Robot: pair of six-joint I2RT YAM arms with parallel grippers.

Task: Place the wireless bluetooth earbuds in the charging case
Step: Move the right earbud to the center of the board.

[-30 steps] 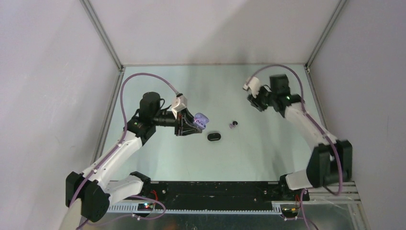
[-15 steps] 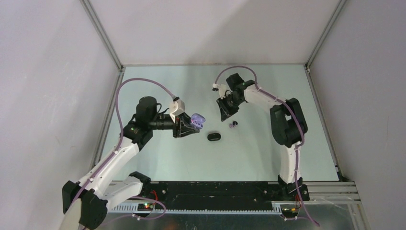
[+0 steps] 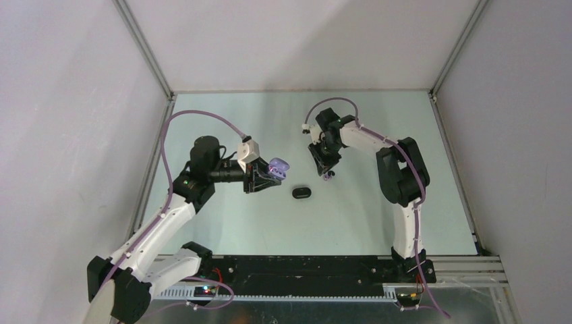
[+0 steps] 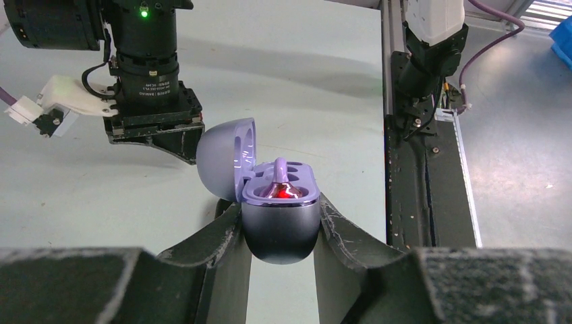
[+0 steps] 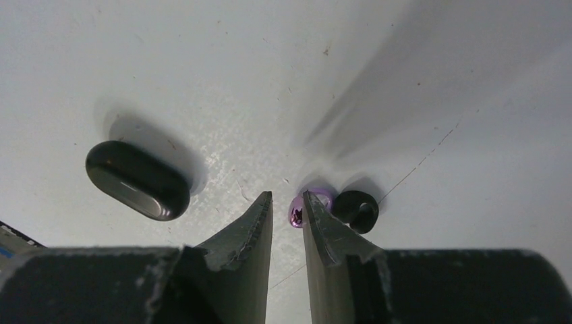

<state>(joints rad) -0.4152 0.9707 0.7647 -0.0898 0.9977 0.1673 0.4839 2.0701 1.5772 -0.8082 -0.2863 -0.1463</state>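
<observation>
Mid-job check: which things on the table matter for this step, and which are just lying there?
In the job: left hand gripping the open lilac case; right hand at the lilac earbud.
Lying by for now: black earbud beside it; closed black case.

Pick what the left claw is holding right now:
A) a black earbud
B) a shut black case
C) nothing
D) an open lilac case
D: in the left wrist view the left claw is clamped on both sides of the lilac case, whose lid stands open, while the black case lies shut on the table.
</observation>
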